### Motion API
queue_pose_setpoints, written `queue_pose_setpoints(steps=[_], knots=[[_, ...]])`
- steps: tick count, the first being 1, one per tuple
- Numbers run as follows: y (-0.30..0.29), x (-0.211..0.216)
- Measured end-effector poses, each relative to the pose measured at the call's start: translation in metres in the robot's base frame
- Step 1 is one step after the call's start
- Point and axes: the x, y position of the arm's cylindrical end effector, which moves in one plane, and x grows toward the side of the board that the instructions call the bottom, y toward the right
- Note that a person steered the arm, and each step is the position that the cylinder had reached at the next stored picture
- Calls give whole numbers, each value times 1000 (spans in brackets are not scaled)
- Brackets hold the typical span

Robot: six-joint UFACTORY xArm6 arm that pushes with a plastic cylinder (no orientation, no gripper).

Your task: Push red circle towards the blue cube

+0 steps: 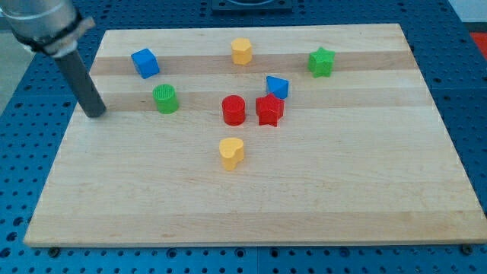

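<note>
The red circle (233,109) stands near the board's middle, touching or nearly touching a red star (269,109) on its right. The blue cube (144,62) sits at the upper left of the board. A green circle (165,98) lies between them, below and right of the cube. My tip (95,113) rests on the board near its left edge, below and left of the blue cube and well left of the red circle.
A blue triangular block (278,86) sits above the red star. A yellow hexagon (242,51) is at the top centre, a green star (322,62) at the upper right, a yellow heart (231,152) below the red circle. The wooden board (365,190) lies on a blue perforated table.
</note>
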Motion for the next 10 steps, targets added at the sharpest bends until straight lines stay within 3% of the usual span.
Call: queue_pose_setpoints(steps=[2,3,5,8,10], knots=[[10,-112],[12,-113],[86,-114],[53,-114],[85,-110]])
